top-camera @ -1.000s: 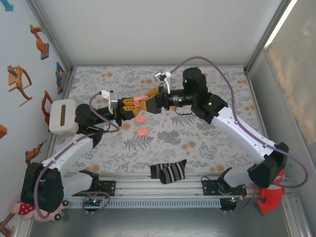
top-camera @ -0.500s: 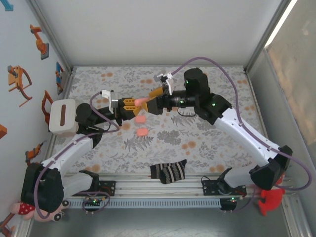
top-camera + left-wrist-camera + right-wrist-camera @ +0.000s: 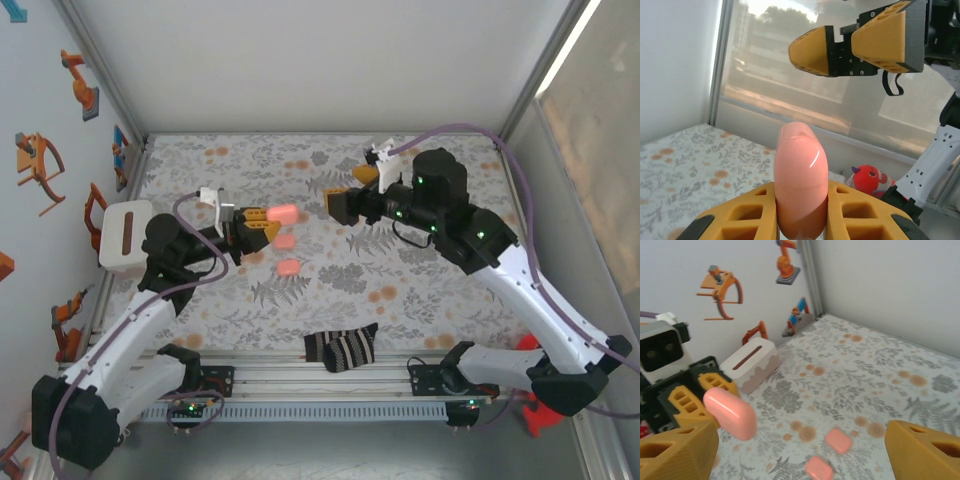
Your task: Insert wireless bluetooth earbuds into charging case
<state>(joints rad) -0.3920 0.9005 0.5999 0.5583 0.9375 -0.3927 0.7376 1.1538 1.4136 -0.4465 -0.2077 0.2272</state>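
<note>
Left hand (image 3: 266,216) clenched on a pink case (image 3: 282,213), held in the air over the counter (image 3: 420,290), left of its middle. Right hand (image 3: 350,190) released, fingers spread, facing the case from the right with a clear gap between them.

Top view: a spare case (image 3: 285,241) and, nearer, a second spare case (image 3: 289,268) lie apart on the flowered cloth, below the held one. A striped sock (image 3: 341,347) lies at the near edge, and a white box (image 3: 125,236) stands at the left edge.

Left wrist view: the case seen end-on, upright and squeezed between the two yellow fingers (image 3: 747,212). The right hand hangs above and beyond it, touching nothing. A red toy (image 3: 867,177) sits low in the background.

Right wrist view: the case juts from the left hand. Both spare cases lie flat on the cloth between this hand's own fingertips, and the slotted box stands by the left wall.
</note>
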